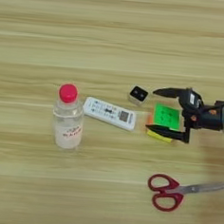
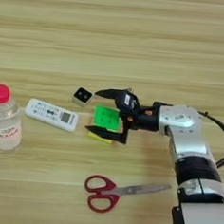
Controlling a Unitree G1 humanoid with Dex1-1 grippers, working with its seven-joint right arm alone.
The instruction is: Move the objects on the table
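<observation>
A multicoloured puzzle cube (image 1: 166, 117), green face up, lies right of centre on the table (image 1: 114, 47). My right gripper (image 1: 151, 111) reaches in from the right and stands open, one black finger beyond the cube and the other along its near edge, so the cube sits between them. A tiny white block with a black face (image 1: 138, 94) lies just left of the far fingertip. Left of the cube lies a slim white remote (image 1: 109, 113), slightly slanted. A clear bottle with a red cap (image 1: 67, 117) stands upright at the left.
Red-handled scissors (image 2: 110, 193) lie near the front, blades pointing right, just left of my silver forearm (image 2: 182, 120). A black cable (image 2: 222, 129) runs along the arm at the right edge.
</observation>
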